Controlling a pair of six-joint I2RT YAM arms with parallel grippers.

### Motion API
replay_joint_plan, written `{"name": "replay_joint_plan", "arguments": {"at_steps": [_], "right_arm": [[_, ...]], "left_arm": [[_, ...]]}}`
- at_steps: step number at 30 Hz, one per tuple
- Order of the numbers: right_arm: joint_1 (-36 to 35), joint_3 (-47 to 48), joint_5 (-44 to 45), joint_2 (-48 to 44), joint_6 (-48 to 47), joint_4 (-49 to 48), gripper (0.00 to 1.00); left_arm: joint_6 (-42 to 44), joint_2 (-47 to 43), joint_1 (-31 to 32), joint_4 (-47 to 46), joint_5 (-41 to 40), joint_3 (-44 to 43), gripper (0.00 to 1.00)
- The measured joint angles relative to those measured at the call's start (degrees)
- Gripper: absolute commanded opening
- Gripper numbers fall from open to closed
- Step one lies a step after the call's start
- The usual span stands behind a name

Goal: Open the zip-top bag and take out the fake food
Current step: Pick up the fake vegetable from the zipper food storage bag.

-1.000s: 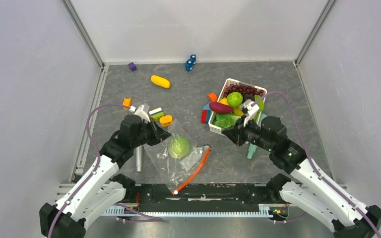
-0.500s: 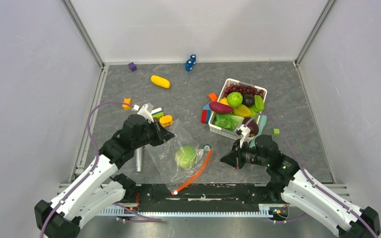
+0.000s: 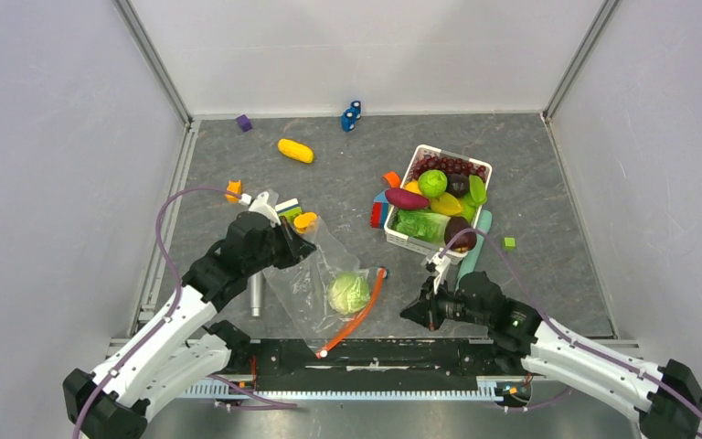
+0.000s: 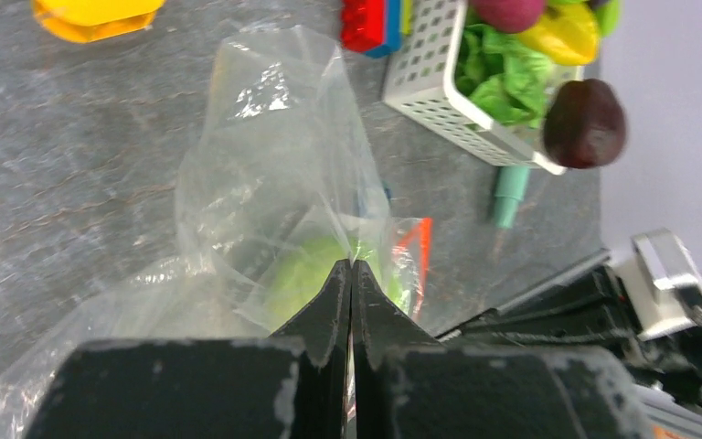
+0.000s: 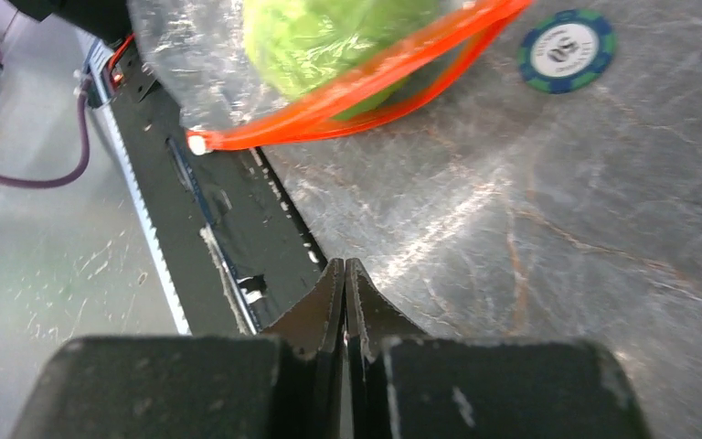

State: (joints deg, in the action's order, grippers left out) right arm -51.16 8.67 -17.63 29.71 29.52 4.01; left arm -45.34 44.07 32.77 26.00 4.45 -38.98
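The clear zip-top bag [image 3: 315, 279] hangs slanted from my left gripper [image 3: 303, 249], which is shut on its sealed far end [image 4: 349, 265]. Inside it a pale green cabbage [image 3: 349, 293] rests low against the red-orange zipper strip [image 3: 358, 315]. The zipper strip [image 5: 356, 101] gapes, and its white slider [image 5: 196, 142] sits at the near end. My right gripper [image 3: 409, 315] is shut and holds nothing, low over the table just right of the bag's mouth. More fake food lies in the white basket [image 3: 400, 237]: a green fruit [image 3: 432, 183], a magenta sweet potato [image 3: 407, 198], a dark eggplant [image 3: 462, 233].
A yellow corn cob [image 3: 295, 150] and coloured blocks [image 3: 351, 114] lie farther back. A grey cylinder [image 3: 256, 293] lies left of the bag, a blue chip [image 5: 567, 50] by the zipper, a teal tool [image 3: 471, 254] beside the basket. The black base rail [image 3: 384, 352] runs just in front of the bag.
My right arm drew back from the basket to the near edge beside the bag's mouth, its jaws closing. The cabbage slid down the bag to the zipper. The left gripper kept its hold.
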Motion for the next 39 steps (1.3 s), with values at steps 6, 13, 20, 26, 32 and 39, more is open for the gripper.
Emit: {"name": "replay_joint_plan", "arguments": {"at_steps": [6,13,20,26,32,39], "right_arm": [[-12.57,-1.27,9.03,3.3,0.87,-6.34,0.24],[-23.85,-1.22,22.4,17.4,-2.4,-17.2,0.45],[-26.47,-1.18,30.45,27.8,-6.23,-26.23,0.64],[-26.49,-1.16,32.72,30.05,-8.92,-34.69,0.7],[-26.49,-0.33,31.93,35.01,-11.67,-39.78,0.71],[-26.49,-0.15,30.97,38.14,-15.41,-44.89,0.81]], "left_arm": [[-0.02,0.52,-0.02,-0.44,-3.08,5.01,0.02],[-0.02,1.27,-0.02,-1.29,-5.01,7.19,0.02],[-0.02,3.96,-0.02,-3.43,-5.92,9.55,0.02],[-0.02,7.96,-0.02,-6.4,-5.86,11.15,0.03],[-0.02,12.11,-0.02,-9.97,-5.33,12.28,0.03],[-0.02,15.93,-0.02,-13.68,-3.76,13.29,0.03]]}}
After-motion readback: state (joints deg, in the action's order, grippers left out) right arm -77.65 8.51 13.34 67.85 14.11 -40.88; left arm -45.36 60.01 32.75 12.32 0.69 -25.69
